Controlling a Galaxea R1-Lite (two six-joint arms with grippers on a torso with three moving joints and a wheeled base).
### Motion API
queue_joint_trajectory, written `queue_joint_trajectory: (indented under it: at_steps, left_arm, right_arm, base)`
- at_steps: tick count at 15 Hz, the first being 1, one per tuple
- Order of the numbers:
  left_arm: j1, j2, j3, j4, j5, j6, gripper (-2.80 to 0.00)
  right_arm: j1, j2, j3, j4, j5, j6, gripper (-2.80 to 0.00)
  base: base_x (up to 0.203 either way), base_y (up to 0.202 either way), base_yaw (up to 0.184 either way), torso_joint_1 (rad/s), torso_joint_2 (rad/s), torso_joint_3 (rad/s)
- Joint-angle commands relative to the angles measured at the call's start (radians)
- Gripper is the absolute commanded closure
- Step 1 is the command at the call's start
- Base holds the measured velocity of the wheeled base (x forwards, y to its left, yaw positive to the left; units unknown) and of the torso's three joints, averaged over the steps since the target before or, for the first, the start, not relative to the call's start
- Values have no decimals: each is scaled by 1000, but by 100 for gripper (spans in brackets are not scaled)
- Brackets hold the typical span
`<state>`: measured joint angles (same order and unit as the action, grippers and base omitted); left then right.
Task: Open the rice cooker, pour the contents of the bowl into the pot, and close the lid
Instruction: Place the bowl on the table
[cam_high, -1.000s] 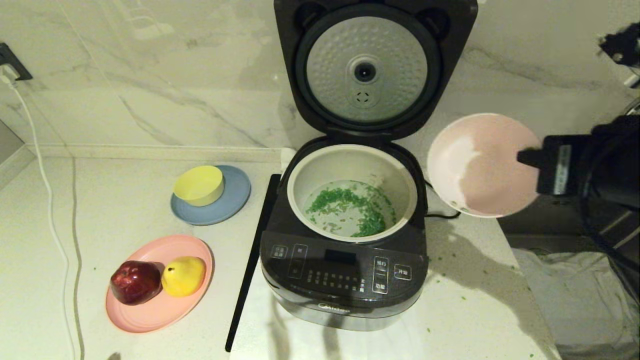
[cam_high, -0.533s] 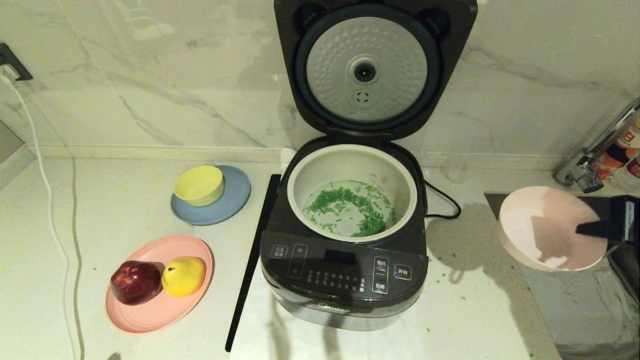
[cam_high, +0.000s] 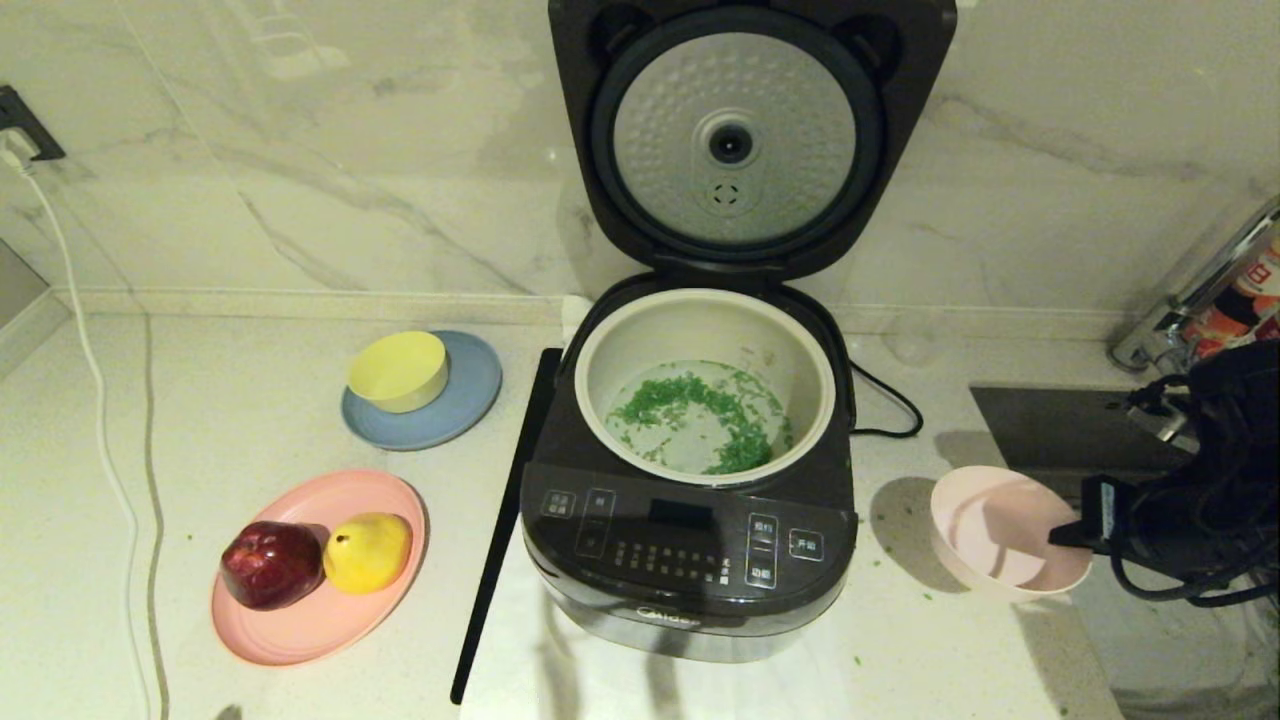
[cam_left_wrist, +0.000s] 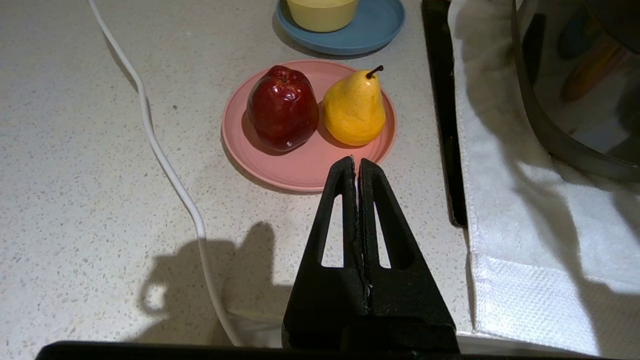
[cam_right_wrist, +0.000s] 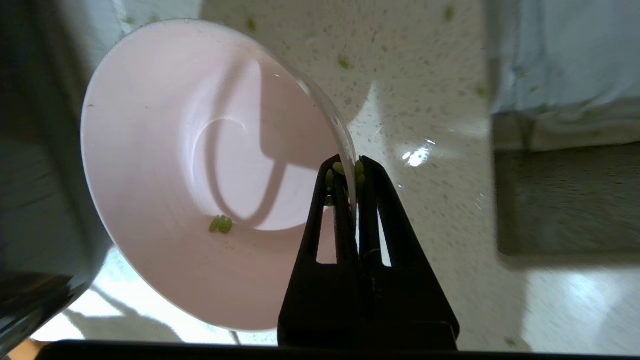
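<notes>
Already the contents (cam_high: 700, 415) lie in the pot (cam_high: 704, 330) of the rice cooker (cam_high: 690, 560), the right gripper (cam_right_wrist: 346, 172) pinches the near-empty bowl's (cam_high: 985, 520) rim low by the worktop (cam_high: 250, 400), left gripper (cam_left_wrist: 356, 165) pressed together, and the lid (cam_high: 740, 140) stands open, unclosed.

On the rice cooker (cam_high: 688, 540) before me, the glossy front panel carries white Chinese button labels too small for me to read, and a pale brand mark low down, also illegible.
</notes>
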<state>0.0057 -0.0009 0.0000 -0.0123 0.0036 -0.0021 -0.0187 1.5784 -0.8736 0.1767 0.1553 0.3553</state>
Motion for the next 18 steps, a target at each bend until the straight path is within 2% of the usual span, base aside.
queue_joint_trajectory:
  at_steps: [1,9,17,18]
  left_arm:
    - [0,1,9,0,1,1,0]
    - [0,1,9,-1,1,-1,0]
    - [0,1,9,0,1,0,0]
    - [0,1,9,-1,1,1,0]
  right_arm:
    - [3,116,1,-35,5,5,0]
    - [32,246,-7,-268,6,36,0]
    - [80,291,-4,-299,-7,42,0]
    - [83,289,-4,-298,-7,42,-280]
  base:
    - [0,0,0,0,0,0]
    - [0,0,0,0,0,0]
    - [0,0,0,0,0,0]
    - [0,0,0,0,0,0]
